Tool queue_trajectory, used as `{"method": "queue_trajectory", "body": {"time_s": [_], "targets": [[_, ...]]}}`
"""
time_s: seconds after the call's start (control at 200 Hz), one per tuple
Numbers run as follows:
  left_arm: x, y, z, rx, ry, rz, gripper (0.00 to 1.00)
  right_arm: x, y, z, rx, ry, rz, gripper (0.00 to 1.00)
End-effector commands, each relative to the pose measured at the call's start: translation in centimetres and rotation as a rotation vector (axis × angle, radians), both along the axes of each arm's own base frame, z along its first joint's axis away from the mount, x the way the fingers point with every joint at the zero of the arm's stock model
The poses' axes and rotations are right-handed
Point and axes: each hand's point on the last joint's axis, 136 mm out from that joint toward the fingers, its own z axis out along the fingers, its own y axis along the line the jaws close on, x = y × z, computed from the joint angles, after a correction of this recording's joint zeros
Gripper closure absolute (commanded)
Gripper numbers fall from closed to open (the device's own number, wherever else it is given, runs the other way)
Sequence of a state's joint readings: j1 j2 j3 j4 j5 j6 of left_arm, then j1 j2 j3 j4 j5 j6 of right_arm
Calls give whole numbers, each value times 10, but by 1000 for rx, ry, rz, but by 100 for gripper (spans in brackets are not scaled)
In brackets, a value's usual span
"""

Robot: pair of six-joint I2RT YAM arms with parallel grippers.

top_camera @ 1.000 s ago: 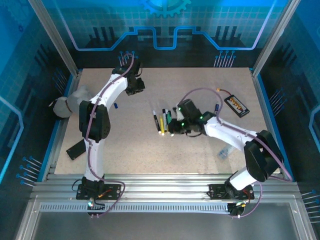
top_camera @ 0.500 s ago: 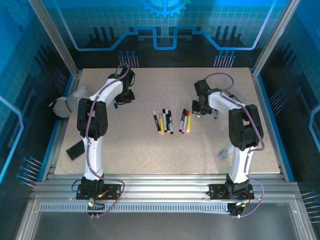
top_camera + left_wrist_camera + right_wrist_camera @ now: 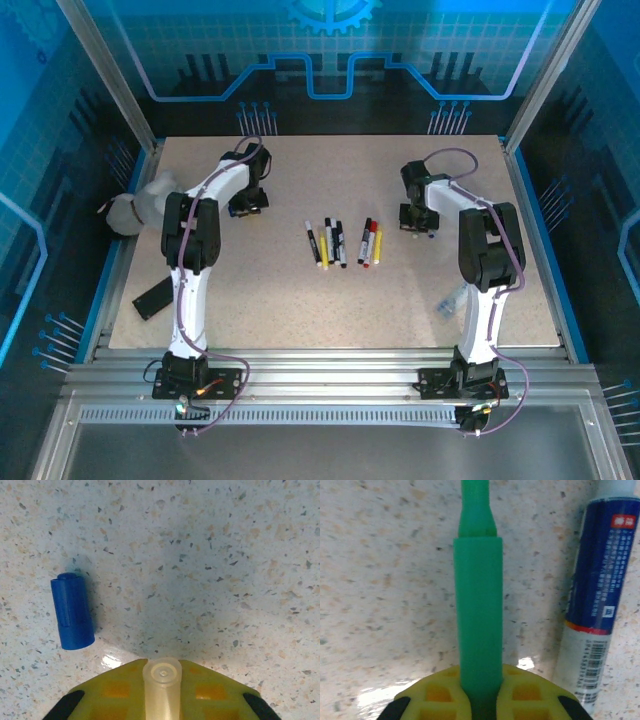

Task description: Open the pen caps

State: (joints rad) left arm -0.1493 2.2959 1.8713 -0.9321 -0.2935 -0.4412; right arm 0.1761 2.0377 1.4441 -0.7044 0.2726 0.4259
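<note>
Left of the pen row (image 3: 340, 242), loose blue cap (image 3: 73, 611), left gripper (image 3: 161, 685) pinching a pale cylinder (image 3: 162, 672), right of it, right gripper (image 3: 480, 692) clamping green pen (image 3: 479, 605)

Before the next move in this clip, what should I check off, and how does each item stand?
1. Right tool grips the green pen centred between its pads: ok.
2. Green pen uncapped: a narrow neck shows at its far end, but the tip is out of frame: cannot tell.
3. Left tool has a firm hold on the white cylinder: ok. Whether it is a cap or a pen end: cannot tell.
4. Blue cap lies loose on the table, apart from the left tool: ok.
5. Middle pens lie clear of both arms: ok.
</note>
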Motion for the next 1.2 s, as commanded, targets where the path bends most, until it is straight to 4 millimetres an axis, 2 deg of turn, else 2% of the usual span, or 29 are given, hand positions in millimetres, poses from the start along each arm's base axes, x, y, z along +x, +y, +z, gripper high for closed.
{"method": "queue_trajectory", "body": {"time_s": [0.0, 0.11, 0.17, 0.265, 0.41, 0.53, 0.71, 0.816, 0.916, 1.056, 1.196], "targets": [[-4, 8, -3, 23, 35, -2, 82, -5, -21, -1, -50, 34, -33, 81], [-3, 7, -2, 19, 34, -4, 78, -7, -26, -1, -63, 42, -41, 70], [-3, 6, -1, 13, 32, -8, 73, -7, -27, 0, -61, 42, -46, 63], [-2, 6, 2, 9, 23, -11, 66, -7, -28, 2, -63, 38, -50, 62], [0, 5, 11, 6, 8, -12, 65, -5, -27, 11, -58, 17, -53, 61], [4, 3, 31, -6, -34, -5, 64, -1, -22, 36, -25, -47, -50, 61], [8, -10, 79, -54, -139, -10, 63, -1, 0, 96, 20, -194, 3, 60], [5, -31, 98, -108, -196, -37, 62, -11, 26, 122, 52, -275, 67, 57], [0, -63, 104, -175, -227, -77, 62, -23, 56, 132, 101, -322, 132, 54], [-5, -108, 97, -235, -222, -139, 61, -42, 91, 123, 164, -311, 193, 51], [-8, -147, 78, -294, -187, -181, 61, -52, 113, 108, 176, -275, 234, 49]]}}
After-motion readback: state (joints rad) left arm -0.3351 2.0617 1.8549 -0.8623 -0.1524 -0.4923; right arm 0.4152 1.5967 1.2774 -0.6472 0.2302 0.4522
